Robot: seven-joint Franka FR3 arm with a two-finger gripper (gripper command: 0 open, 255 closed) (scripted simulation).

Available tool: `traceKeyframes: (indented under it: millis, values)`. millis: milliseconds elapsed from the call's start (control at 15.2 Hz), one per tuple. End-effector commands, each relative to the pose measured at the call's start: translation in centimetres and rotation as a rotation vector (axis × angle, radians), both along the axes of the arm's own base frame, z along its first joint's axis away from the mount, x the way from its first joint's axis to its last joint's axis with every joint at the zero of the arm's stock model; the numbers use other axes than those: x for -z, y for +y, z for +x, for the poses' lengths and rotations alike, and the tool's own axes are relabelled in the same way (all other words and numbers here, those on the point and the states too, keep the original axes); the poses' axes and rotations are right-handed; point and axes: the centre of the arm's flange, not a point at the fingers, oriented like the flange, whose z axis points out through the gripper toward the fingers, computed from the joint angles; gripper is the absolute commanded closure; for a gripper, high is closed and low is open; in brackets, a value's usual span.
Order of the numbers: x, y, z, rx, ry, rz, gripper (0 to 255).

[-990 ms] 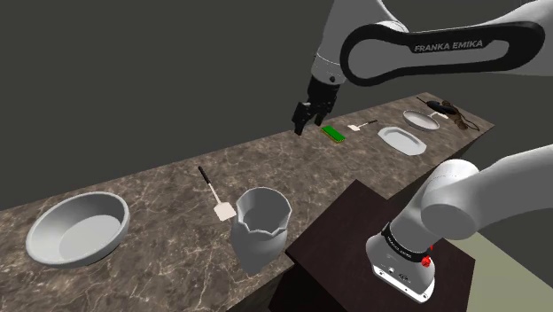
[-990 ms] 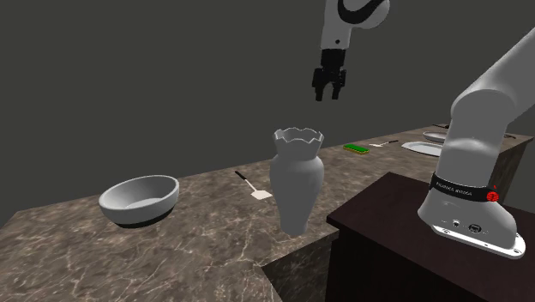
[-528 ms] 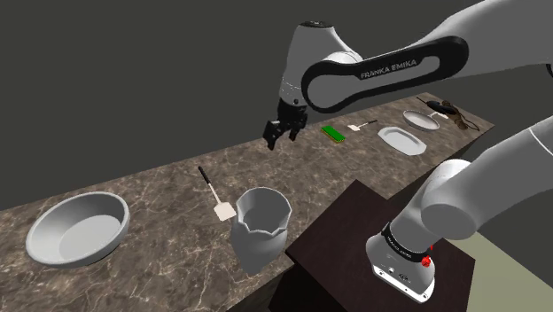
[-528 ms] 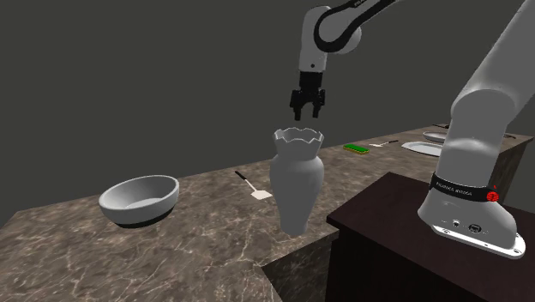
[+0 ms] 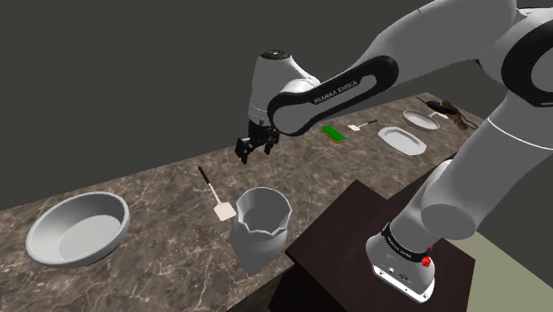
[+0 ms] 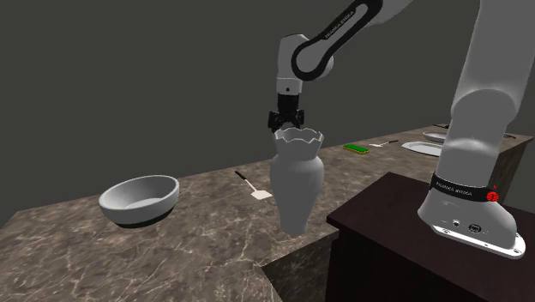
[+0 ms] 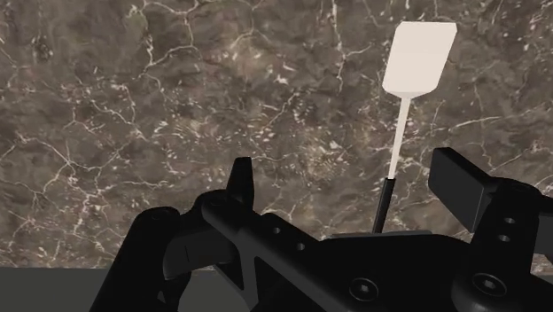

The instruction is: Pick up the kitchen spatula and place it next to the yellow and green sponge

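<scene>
Jaws: released, both fingers (image 7: 239, 182) standing apart, nothing clasped. I hang in the air above the tabletop (image 5: 159, 191), pointing down at it.

Spatula (image 5: 215, 191): lies flat on the dark marbled tabletop. It has a white blade and a thin handle that turns black toward its end. In the shoulder view it rests between the grey bowl (image 5: 75, 229) and the pale vase (image 5: 260, 226), blade end near the vase. In the wrist view the handle runs in between my fingers and touches neither; the blade points away from me.

Sponge (image 5: 333, 132): shows green, farther along the tabletop toward the shoulder view's right, well apart from the spatula. Near it lies a second small white-bladed utensil (image 5: 362, 126), then two white plates (image 5: 403, 139).

Second exterior view: my jaws show just behind the vase's scalloped rim.
</scene>
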Motion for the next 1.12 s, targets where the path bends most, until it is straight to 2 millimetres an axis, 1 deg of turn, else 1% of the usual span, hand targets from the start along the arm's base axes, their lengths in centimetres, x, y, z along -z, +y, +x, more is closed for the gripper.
traceKeyframes:
  millis: [0,924,1056]
  values:
    - [2.0,1.2,1.1,0.011,0.000,0.001,0]
    - [15.2,9.6,11.0,0.084,-0.001,0.002,0]
    - [16.0,9.8,11.2,0.085,-0.001,0.002,0]
